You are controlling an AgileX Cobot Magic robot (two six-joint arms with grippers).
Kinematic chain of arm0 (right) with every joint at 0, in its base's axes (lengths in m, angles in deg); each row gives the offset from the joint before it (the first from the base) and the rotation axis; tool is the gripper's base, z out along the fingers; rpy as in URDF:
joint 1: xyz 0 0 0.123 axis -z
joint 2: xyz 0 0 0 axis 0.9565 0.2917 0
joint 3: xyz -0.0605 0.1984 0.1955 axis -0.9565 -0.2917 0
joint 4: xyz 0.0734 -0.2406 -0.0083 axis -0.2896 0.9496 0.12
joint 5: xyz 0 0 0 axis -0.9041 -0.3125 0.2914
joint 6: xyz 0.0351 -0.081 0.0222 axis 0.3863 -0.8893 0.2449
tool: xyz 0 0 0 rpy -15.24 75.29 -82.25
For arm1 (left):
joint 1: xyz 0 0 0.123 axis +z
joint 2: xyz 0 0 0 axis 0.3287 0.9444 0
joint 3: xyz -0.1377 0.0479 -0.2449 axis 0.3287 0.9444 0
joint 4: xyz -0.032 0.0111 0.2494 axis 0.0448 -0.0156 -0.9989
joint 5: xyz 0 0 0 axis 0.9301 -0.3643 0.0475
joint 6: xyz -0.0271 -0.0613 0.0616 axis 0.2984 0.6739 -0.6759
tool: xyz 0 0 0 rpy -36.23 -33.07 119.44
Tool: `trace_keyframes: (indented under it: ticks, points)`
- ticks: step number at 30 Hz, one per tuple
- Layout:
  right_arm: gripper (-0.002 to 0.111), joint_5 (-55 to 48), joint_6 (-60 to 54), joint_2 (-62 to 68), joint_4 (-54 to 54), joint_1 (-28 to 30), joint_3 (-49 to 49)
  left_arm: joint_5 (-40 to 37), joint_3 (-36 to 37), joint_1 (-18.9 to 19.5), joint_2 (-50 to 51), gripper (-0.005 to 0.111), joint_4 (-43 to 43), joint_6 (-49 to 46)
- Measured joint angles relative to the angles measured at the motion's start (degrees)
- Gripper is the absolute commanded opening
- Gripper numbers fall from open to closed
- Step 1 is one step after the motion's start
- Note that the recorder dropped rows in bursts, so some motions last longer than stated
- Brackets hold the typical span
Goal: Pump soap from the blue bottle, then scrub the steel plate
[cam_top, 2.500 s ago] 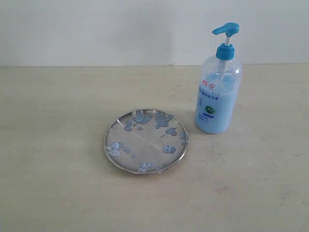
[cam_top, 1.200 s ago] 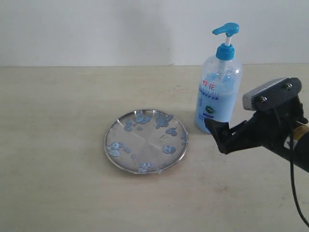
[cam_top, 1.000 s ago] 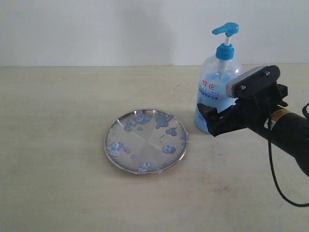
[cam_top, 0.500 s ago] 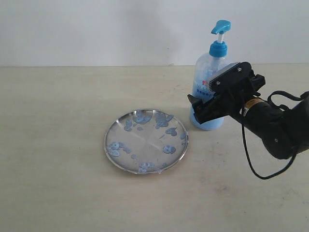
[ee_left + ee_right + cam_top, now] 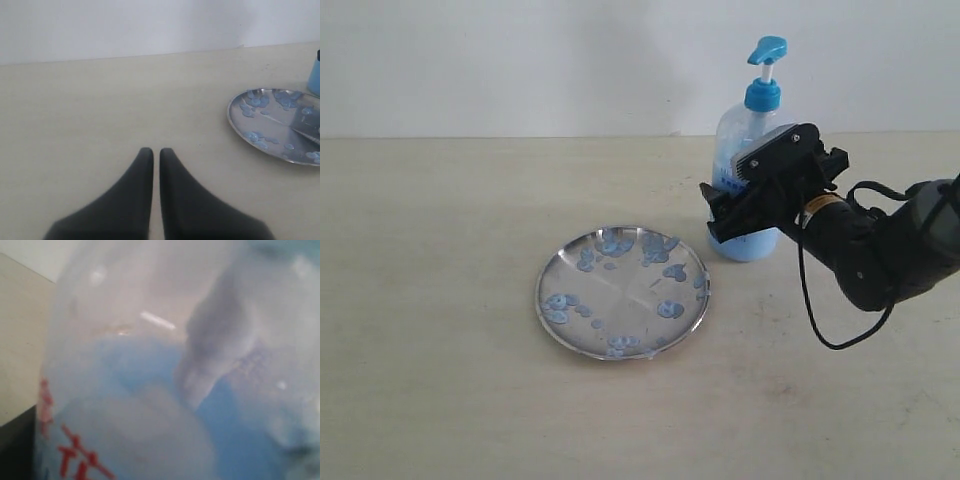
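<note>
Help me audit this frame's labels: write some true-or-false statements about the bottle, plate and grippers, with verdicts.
1. The right gripper has a finger on either side of the blue bottle. True.
2. The steel plate is clean. False: pale blue soap blobs dot it.
3. The left gripper is shut and holds nothing. True.
4. The bottle stands on the plate. False: it is beside the plate, over the table.

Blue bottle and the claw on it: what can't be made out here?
Right gripper: exterior view, far finger hidden behind the blue bottle, so hold unclear.
Label: gripper covers it in exterior view; right wrist view blurred.
Steel plate: left wrist view, cut off by picture edge.
</note>
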Motion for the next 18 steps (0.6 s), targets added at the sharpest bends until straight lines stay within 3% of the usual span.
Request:
trace_keyframes:
  ticks: [1,2,12,18]
  points:
    - [0.009,-0.26,0.47,0.00,-0.27,-0.12,-0.01,0.00,0.00,0.00,0.00,0.004,0.00,0.00]
    - [0.000,-0.50,0.80,0.00,-0.37,-0.12,0.12,0.00,0.00,0.00,0.00,0.004,0.00,0.00]
    - [0.000,-3.93,2.91,-0.33,-0.71,-0.12,0.57,0.00,0.00,0.00,0.00,0.004,0.00,0.00]
    - [0.000,-3.60,-9.27,-0.47,3.10,-0.33,0.57,0.00,0.00,0.00,0.00,0.004,0.00,0.00]
